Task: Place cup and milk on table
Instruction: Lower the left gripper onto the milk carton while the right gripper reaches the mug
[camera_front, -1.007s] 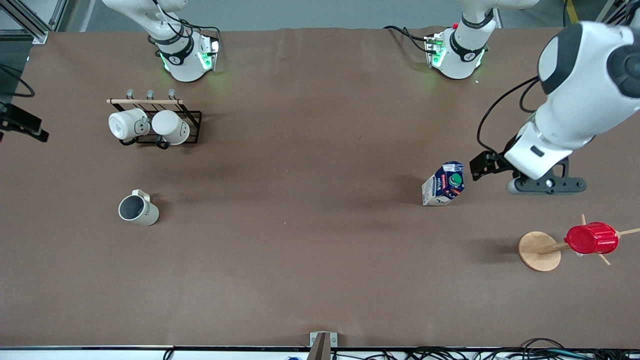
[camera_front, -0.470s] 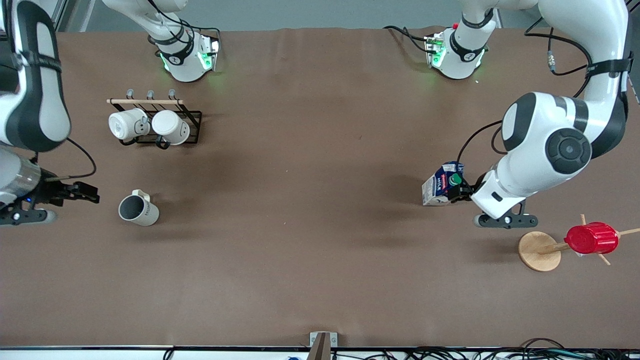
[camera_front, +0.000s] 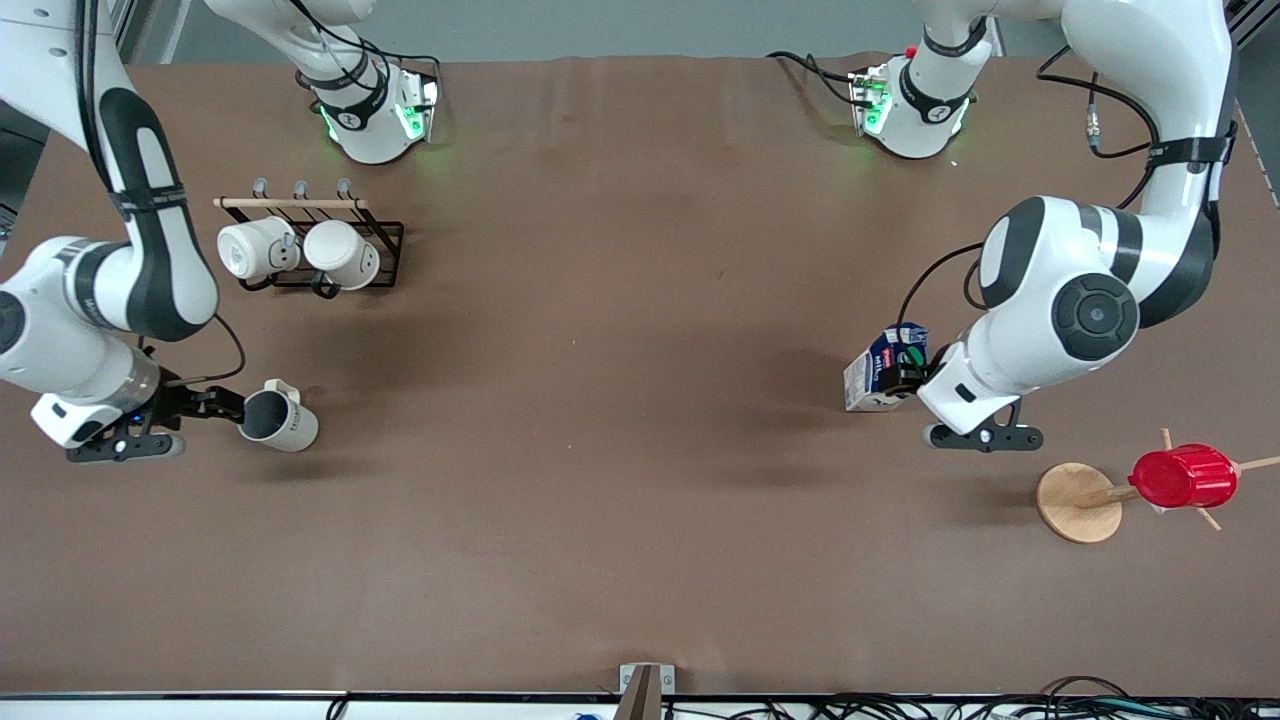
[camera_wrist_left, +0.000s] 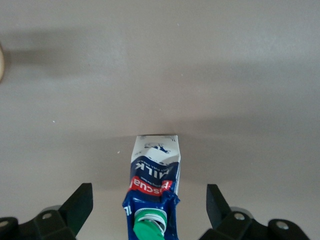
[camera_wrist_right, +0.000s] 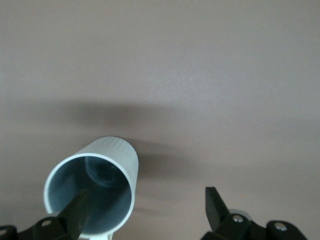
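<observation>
A robotics lab: two white robot arms (camera_front: 1090, 300) bolted along the top edge of a brown-covered desk (camera_front: 620, 500), loose cables (camera_front: 900, 708) (bottom edge) and aluminium framing (camera_front: 60, 40) upper left.

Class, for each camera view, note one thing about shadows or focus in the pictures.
Front view: soft shadows spread on the table under both arms. Left wrist view: the milk is sharp, the fingers softer. Right wrist view: the cup throws a broad blurred shadow.
</observation>
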